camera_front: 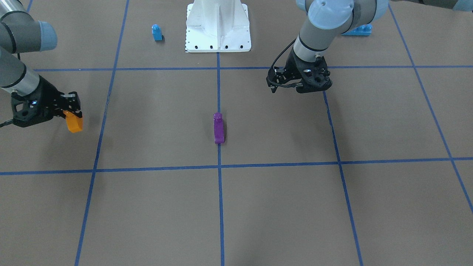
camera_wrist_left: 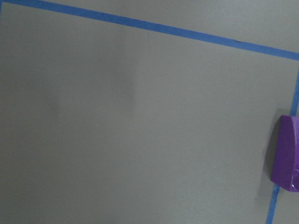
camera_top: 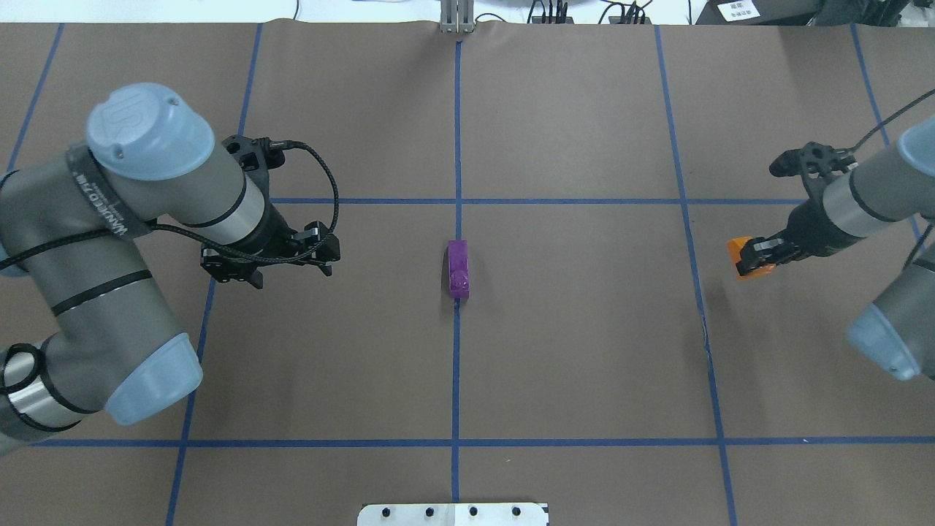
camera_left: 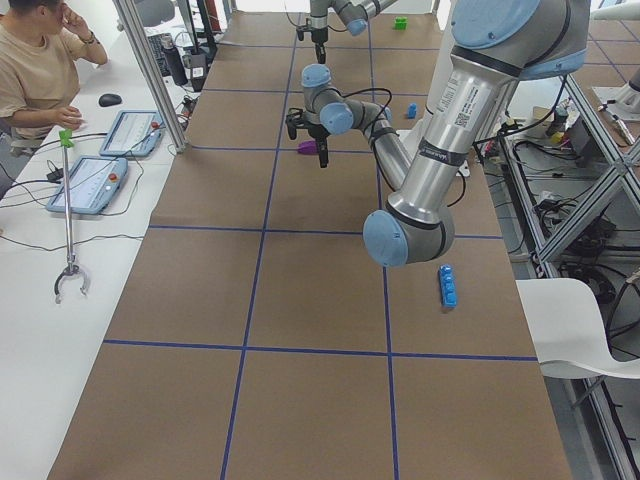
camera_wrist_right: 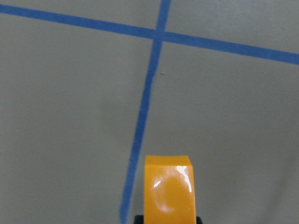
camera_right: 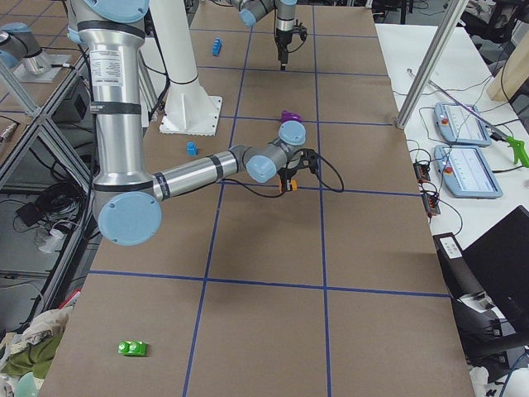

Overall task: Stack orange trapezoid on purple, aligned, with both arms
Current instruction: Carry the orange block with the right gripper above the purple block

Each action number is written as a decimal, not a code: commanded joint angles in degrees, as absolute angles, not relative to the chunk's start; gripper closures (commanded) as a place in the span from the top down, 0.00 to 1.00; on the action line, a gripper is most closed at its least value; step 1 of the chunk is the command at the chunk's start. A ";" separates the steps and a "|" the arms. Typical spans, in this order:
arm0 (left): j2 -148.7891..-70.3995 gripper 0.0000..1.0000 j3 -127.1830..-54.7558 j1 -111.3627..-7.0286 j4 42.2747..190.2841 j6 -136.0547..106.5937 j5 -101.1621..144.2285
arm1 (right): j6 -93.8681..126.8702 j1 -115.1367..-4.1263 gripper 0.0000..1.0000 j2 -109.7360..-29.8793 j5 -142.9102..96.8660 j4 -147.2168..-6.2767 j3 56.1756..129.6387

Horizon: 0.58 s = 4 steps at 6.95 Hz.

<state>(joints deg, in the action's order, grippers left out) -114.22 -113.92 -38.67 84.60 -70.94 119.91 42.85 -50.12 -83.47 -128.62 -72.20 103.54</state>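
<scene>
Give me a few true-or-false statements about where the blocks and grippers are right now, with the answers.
1. The right gripper holds the orange trapezoid. True.
2. The purple block is in the left gripper. False: it lies on the table, on the centre tape line, apart from that gripper.
3. The orange trapezoid already sits on the purple block. False: they are far apart.
4. A small blue block stands near the white base. True.
</scene>
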 commanded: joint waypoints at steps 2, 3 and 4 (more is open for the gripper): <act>-106.09 1.00 -118.04 -40.60 84.73 -56.26 119.97 | 57.35 -39.33 0.00 -60.88 -121.49 -90.23 102.32; -105.30 1.00 -118.82 -40.95 84.64 -59.21 119.71 | 62.53 -36.76 0.00 -54.73 -118.85 -90.35 98.82; -101.73 1.00 -120.22 -43.22 85.25 -56.02 119.45 | 65.27 -35.96 0.00 -49.01 -118.74 -90.53 94.79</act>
<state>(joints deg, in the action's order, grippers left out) -104.87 -118.86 -41.33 84.82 -57.94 119.71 60.91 -37.94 -56.29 -120.06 -89.61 99.03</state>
